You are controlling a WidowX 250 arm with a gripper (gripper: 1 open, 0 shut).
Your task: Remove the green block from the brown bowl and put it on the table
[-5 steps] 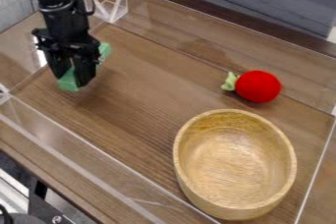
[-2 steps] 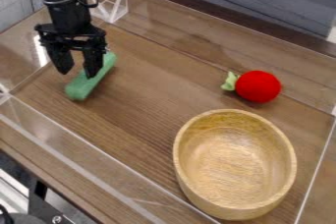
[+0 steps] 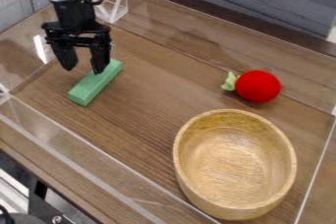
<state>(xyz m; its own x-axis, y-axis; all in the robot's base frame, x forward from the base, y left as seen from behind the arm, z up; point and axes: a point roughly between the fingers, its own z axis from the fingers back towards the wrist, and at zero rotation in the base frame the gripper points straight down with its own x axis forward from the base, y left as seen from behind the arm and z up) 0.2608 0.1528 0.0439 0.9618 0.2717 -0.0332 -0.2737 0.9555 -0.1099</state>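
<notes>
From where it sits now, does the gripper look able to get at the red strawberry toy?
Probably yes: the gripper looks open and empty, and only bare tabletop shows between it and the red strawberry toy. The brown bowl lies off that line. Whether the arm reaches that far, I cannot tell.

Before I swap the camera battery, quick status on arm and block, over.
Gripper open, nothing held. Green block flat on table, outside brown bowl. Nothing on block.
</notes>
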